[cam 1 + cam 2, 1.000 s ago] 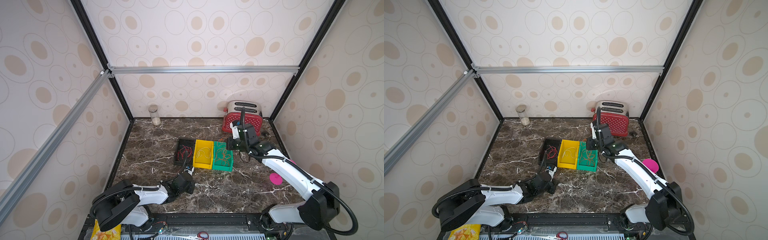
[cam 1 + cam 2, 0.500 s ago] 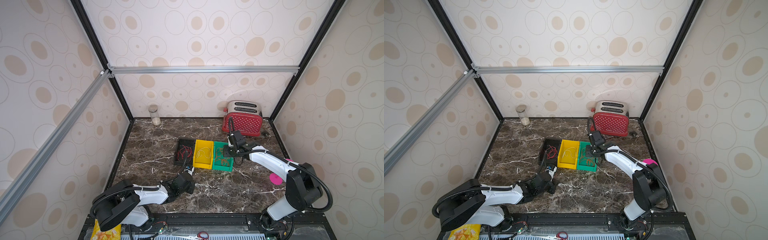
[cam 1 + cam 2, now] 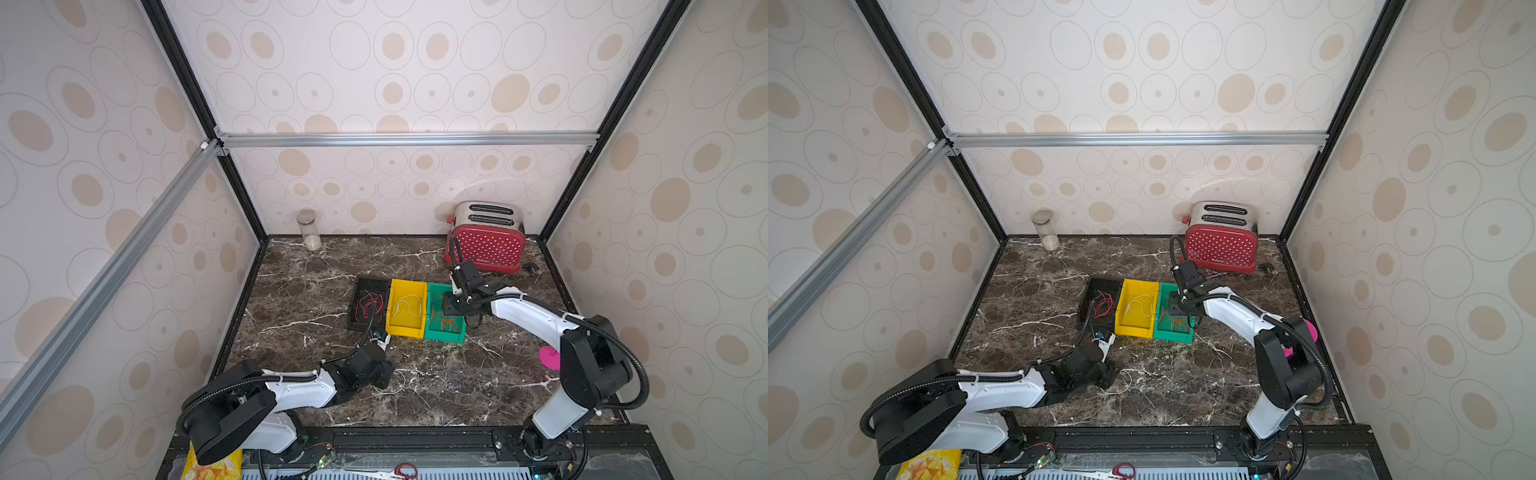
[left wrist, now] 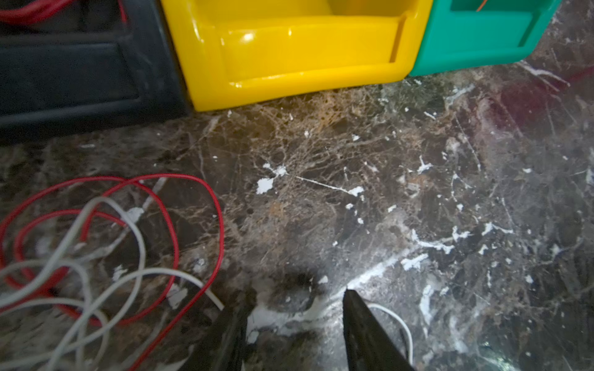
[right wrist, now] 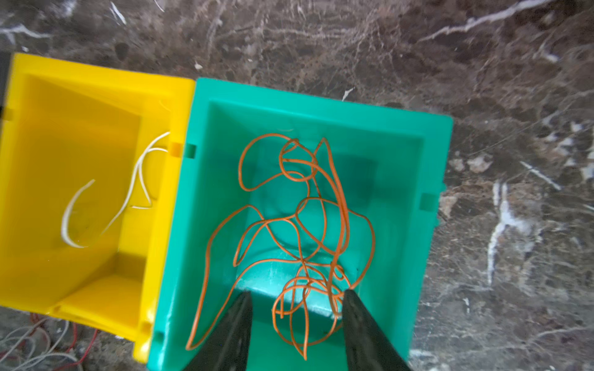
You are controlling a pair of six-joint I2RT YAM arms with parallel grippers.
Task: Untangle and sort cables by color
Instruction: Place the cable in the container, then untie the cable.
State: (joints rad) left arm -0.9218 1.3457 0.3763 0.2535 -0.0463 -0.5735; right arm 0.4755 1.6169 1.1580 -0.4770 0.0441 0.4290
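Three bins stand side by side in both top views: a black bin (image 3: 353, 305) with red cables (image 3: 368, 302), a yellow bin (image 3: 405, 331) with white cables (image 3: 405, 305), and a green bin (image 3: 442, 336) with orange cables (image 5: 305, 225). My right gripper (image 5: 297, 297) hangs open over the green bin, and the orange tangle lies loose between its fingers. My left gripper (image 4: 297, 295) is open low over the marble in front of the bins, with only bare stone between its fingers. Loose red cables (image 4: 180, 205) and white cables (image 4: 106, 282) lie tangled beside it.
A red toaster (image 3: 486, 245) stands at the back right and a glass jar (image 3: 308, 228) at the back left. A pink cup (image 3: 548, 357) lies behind the right arm. Scissors (image 3: 403, 471) and a snack bag (image 3: 212, 465) sit beyond the table's front edge.
My right arm came down from a raised pose near the toaster to the green bin, and its jaws opened. The left jaws opened wider; that arm stayed in place.
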